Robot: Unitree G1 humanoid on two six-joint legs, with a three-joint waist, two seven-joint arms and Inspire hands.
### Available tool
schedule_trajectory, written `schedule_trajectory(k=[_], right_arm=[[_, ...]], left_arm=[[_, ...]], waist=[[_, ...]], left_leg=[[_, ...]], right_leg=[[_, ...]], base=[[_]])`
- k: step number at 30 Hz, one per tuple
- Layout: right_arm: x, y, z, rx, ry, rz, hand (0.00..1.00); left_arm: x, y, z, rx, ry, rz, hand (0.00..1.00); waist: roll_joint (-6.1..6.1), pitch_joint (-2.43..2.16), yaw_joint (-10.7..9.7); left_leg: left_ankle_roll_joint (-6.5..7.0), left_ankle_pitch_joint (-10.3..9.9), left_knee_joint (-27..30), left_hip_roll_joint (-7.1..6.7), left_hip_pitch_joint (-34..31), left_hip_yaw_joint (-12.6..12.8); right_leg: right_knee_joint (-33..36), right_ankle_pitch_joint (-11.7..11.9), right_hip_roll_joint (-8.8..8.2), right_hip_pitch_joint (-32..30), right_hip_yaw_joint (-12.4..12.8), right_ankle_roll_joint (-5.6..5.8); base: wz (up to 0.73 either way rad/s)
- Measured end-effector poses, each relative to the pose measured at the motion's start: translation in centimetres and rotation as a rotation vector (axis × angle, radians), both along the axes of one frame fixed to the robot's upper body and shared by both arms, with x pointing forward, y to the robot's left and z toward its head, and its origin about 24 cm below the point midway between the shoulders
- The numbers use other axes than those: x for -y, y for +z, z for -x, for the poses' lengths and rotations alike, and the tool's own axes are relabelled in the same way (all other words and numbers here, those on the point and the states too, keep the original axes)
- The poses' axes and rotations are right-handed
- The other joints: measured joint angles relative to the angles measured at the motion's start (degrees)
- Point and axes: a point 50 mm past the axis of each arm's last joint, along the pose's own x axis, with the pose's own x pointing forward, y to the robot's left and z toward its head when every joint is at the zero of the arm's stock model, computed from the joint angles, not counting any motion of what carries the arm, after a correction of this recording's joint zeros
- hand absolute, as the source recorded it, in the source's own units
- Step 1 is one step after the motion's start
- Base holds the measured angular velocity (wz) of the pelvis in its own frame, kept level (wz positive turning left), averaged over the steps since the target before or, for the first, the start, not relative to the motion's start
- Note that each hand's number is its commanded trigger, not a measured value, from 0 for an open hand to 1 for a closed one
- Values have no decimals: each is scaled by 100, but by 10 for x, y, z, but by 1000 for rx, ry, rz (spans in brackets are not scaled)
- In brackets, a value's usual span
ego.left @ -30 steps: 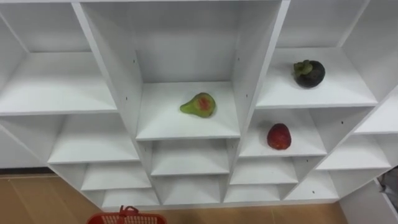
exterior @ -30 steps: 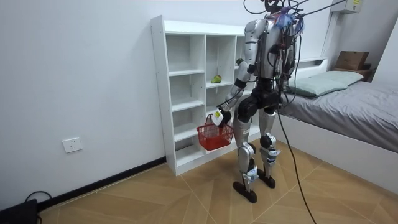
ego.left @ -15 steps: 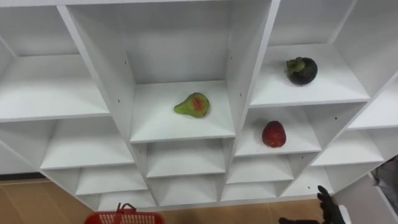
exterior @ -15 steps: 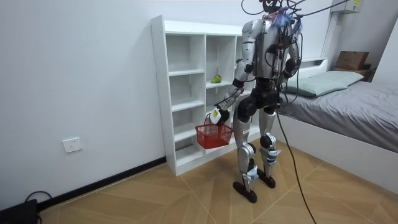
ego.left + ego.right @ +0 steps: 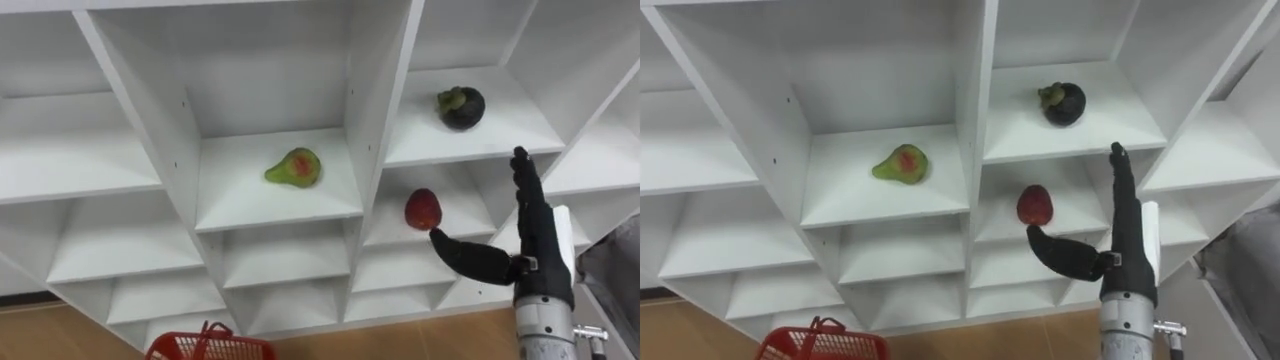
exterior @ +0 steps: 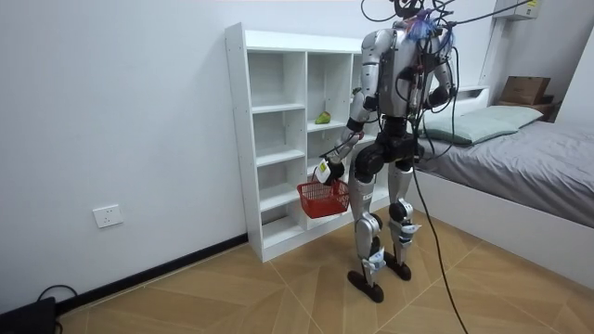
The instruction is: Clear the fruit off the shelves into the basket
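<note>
A white closet (image 5: 378,95) of open compartments faces me. A green and red fruit (image 5: 292,167) lies on the middle shelf. A dark round fruit (image 5: 461,106) sits in the upper right compartment, and a red fruit (image 5: 423,209) in the one below it. My right hand (image 5: 533,245) is open, raised in front of the red fruit's compartment. Its fingers are straight and its thumb points toward that fruit without touching it. A red basket (image 5: 210,346) shows at the bottom left. In the room view it (image 6: 322,198) hangs from my left hand (image 6: 324,171), shut on its handle.
I stand close to the closet (image 6: 269,139) on a wooden floor. A bed (image 6: 520,148) with grey bedding lies behind me at the room view's right, with a cardboard box (image 6: 524,89) at its head. The closet's other compartments hold nothing.
My right hand has risen from the lower right edge up to the red fruit's compartment. The whole eye view has shifted a little. The basket has moved slightly in my left hand.
</note>
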Motion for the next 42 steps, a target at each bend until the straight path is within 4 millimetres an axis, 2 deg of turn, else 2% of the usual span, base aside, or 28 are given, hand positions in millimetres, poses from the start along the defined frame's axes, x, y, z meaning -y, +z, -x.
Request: schedule_trajectory(k=[4,6,10,15,19,32,38,42], right_arm=[[1,8,-5,42,-9,15,0],[2,11,-6,57,-11,18,0],[2,23,-8,112,-10,29,0],[0,31,-10,156,-19,27,0],[0,39,-12,197,-31,23,0],[7,45,-15,231,-59,56,0],[13,49,-17,252,-76,84,0],[14,63,-30,304,-42,105,0]], left_arm=[[2,-1,2,-9,1,8,100],[2,-1,2,-11,0,11,100],[2,-1,2,-12,-1,12,100],[3,-2,3,-23,-7,26,100],[2,-2,3,-23,-8,25,100],[1,-1,2,-20,-9,24,100],[-9,1,2,-23,-17,-3,100],[-13,3,1,-22,-25,-19,100]], waist=[[72,-29,1],[83,-26,5],[20,3,14],[-55,12,14],[-48,10,12],[-35,3,29],[-106,27,121],[-215,32,142]], left_leg=[[3,5,-2,0,-61,-1],[3,6,-7,1,-72,-1],[3,6,-11,-1,-77,0],[4,6,-11,0,-121,2],[3,6,-13,2,-117,4],[3,6,-9,6,-100,4],[3,6,-8,7,-113,3],[3,6,-9,7,-115,-15]], right_leg=[[0,3,0,-73,-9,-2],[-12,2,2,-82,-12,-2],[-21,2,0,-111,-18,-1],[-17,2,0,-165,-19,-1],[-12,2,2,-162,-20,-2],[10,8,3,-148,-24,-8],[9,8,5,-152,-25,-8],[2,8,5,-148,-47,-8]], base=[[0],[0],[0],[0],[0],[0],[0],[3]])
